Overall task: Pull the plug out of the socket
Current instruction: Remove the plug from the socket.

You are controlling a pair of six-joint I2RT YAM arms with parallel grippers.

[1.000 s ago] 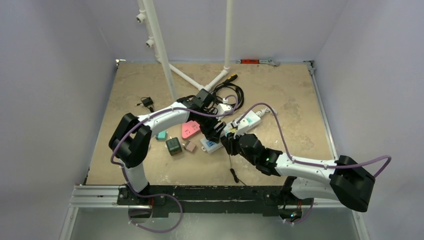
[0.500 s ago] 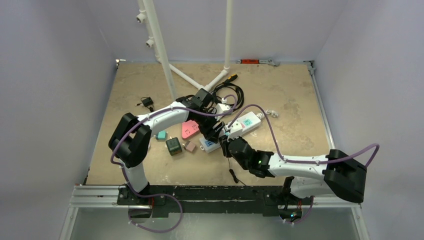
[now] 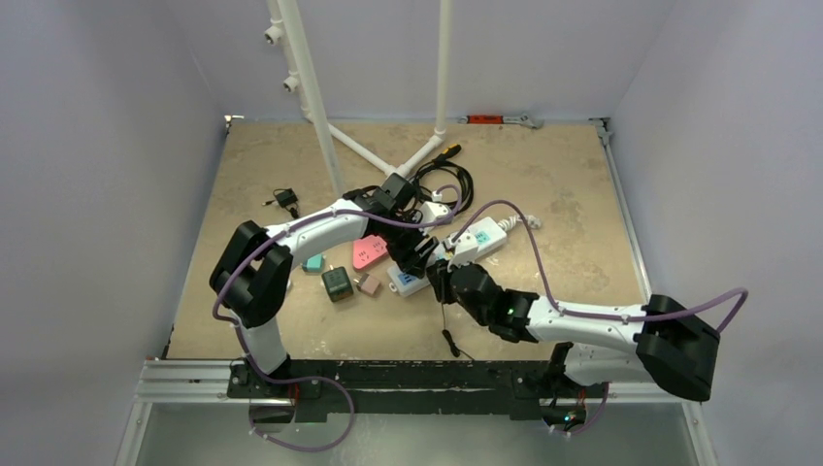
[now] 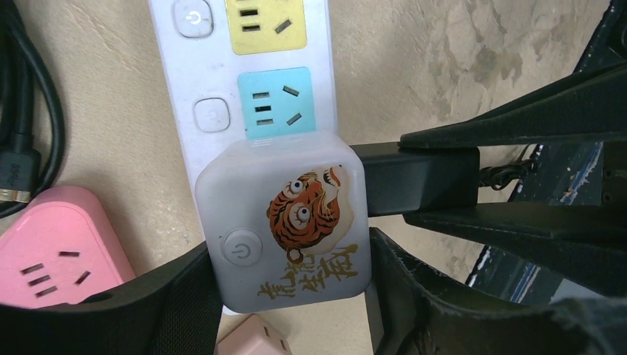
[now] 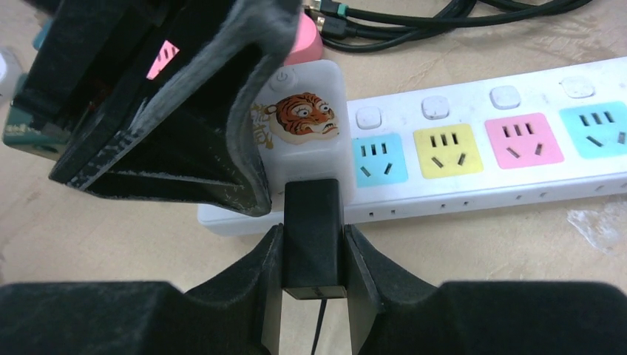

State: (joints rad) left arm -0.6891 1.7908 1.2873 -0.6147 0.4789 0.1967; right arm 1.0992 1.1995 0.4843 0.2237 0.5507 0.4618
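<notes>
both grippers clamped at the end of the power strip

the white power strip lies flat on the table, its row of coloured outlets facing up. at its end sits a white adapter cube with a tiger picture and a round power button on top, plugged in just beside the strip's last blue outlet. the black plug is still seated in the side of that cube, sticking out sideways off the strip's long edge, with a thin black cord trailing away from it.

the right gripper has its fingers narrowed onto the black plug, one pad pressed on each flat side. the left gripper straddles the cube from above the strip's end, its fingers set fairly wide and pressed against two opposite sides of the cube, holding it.

a pink socket block rests on the table just beside the strip's end, on the side away from the plug. black cables lie coiled beyond the strip's far long edge.
</notes>
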